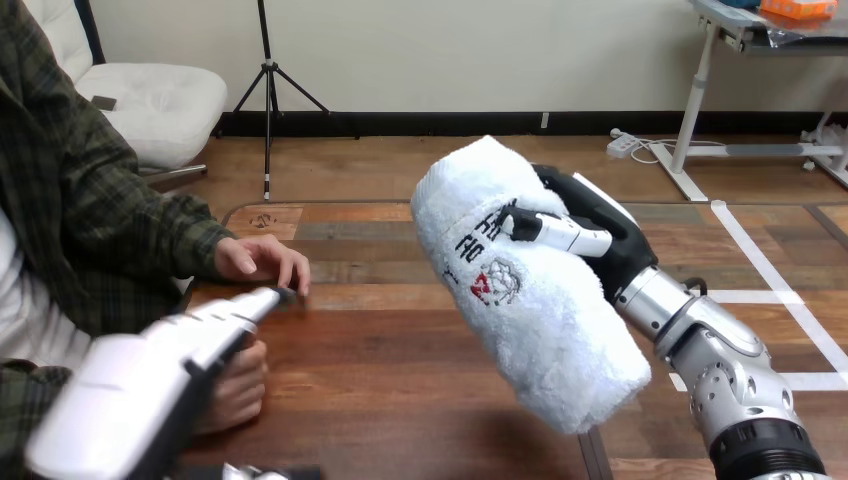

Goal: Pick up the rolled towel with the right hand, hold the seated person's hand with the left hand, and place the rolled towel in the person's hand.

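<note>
While aloft, rolled towel (530, 300) within curled fingers (562, 233) of the right hand (612, 250)

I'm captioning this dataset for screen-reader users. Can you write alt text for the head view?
The robot's right hand holds a rolled white towel raised above the wooden table. Its left hand points toward the person's upper hand, which rests on the table; the person's lower hand lies curled beside the left hand.
</note>
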